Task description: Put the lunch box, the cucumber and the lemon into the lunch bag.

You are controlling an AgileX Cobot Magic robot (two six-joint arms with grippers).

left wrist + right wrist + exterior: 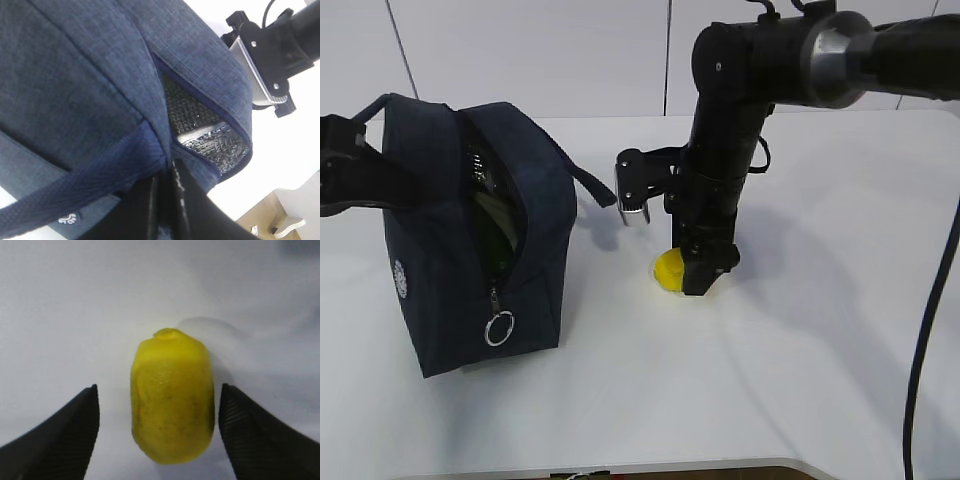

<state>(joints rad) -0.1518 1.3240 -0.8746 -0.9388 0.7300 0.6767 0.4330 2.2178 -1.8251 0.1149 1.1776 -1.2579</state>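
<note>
Left: the lunch bag (470,235), a boxy dark navy fabric bag with a round white logo (400,280) low on its side, stands upright on the white table (800,360). Its zipper is undone, the metal ring pull (499,328) hanging near the bottom of the slit, and dark green contents show through the gap; what they are cannot be told. In the left wrist view the slit reveals a silvery quilted lining (212,142), and the left gripper (167,200) is clamped shut on the bag's fabric beside a webbing handle (75,187).

Centre: the lemon (669,268), small, bright yellow and oval with a nubbed tip, lies on the table just right of the bag and apart from it.

Right: the right gripper (159,425) stands over the lemon with its jaws spread wide, one ridged black finger (65,435) on either side of the fruit, neither touching it in the right wrist view.
</note>
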